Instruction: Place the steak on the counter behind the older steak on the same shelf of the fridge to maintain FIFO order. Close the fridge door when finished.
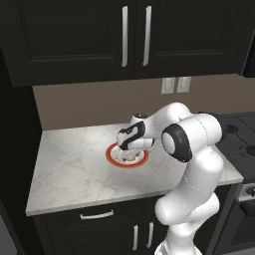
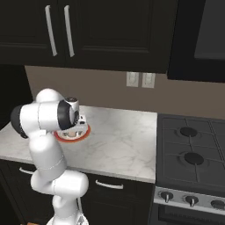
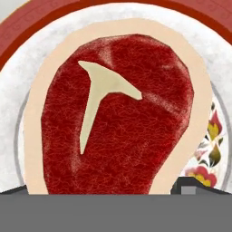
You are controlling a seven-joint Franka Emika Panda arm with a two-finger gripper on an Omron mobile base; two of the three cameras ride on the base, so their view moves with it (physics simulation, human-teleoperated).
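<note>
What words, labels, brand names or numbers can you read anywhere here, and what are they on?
None: no readable text in any view.
The red-rimmed white plate carries a painted floral pattern, not lettering.
The thick cream-rimmed red steak has a pale T-shaped bone, not a letter.
The round stove knobs have no markings that can be made out.

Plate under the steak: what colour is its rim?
Red rim around a white plate, with a small floral pattern inside; clearest in the hand view.

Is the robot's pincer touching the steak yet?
Cannot tell. The hand view has the steak very close on its plate, with a fingertip peeking on each side of it; no contact or gap shows plainly.
</note>
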